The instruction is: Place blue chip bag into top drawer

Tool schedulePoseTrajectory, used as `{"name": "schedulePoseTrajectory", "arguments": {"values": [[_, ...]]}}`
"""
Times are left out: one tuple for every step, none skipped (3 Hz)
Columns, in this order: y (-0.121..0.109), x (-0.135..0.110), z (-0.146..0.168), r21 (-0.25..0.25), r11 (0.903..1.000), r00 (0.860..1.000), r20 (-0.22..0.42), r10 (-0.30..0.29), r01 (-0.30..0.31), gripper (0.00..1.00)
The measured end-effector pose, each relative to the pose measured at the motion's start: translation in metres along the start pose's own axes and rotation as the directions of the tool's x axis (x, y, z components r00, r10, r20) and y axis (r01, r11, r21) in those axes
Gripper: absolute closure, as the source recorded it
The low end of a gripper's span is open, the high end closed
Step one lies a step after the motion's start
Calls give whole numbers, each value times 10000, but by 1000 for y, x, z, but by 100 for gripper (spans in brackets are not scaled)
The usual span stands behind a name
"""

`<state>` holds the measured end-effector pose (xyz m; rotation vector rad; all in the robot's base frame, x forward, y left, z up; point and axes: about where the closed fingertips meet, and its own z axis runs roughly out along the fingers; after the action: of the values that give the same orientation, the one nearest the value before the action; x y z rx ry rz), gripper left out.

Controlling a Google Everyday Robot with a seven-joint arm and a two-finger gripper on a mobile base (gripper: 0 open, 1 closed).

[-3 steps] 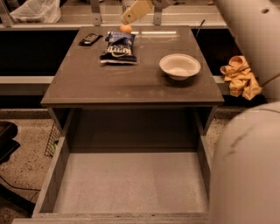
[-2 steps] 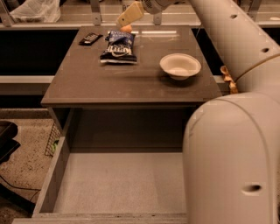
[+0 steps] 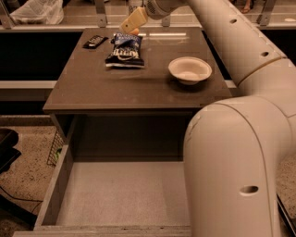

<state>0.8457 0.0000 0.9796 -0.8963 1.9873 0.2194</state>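
The blue chip bag [image 3: 124, 51] lies flat on the brown cabinet top [image 3: 138, 78], at the far left. The gripper [image 3: 132, 22] hangs just above and behind the bag's far end, at the end of the long white arm that reaches in from the right. I see its tan finger [image 3: 134, 20] above a small orange object [image 3: 134, 31]. The top drawer [image 3: 115, 194] is pulled out below the cabinet top, with a bare pale grey bottom.
A white bowl [image 3: 189, 70] sits on the cabinet top to the right of the bag. A small flat black packet [image 3: 95, 41] lies at the far left corner. The arm's bulky elbow [image 3: 231, 176] covers the drawer's right side. A white plastic bag [image 3: 37, 11] lies behind.
The arm has swung across the view: its large segment now fills the right foreground and hides the drawer's right part. The gripper has moved down towards the chip bag's far end.
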Motion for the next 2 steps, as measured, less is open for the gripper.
{"name": "schedulePoseTrajectory", "arguments": {"values": [[8, 7, 34, -213, 9992, 9987, -379, -346, 338, 0], [17, 22, 67, -561, 9975, 9958, -789, -462, 418, 0]]}}
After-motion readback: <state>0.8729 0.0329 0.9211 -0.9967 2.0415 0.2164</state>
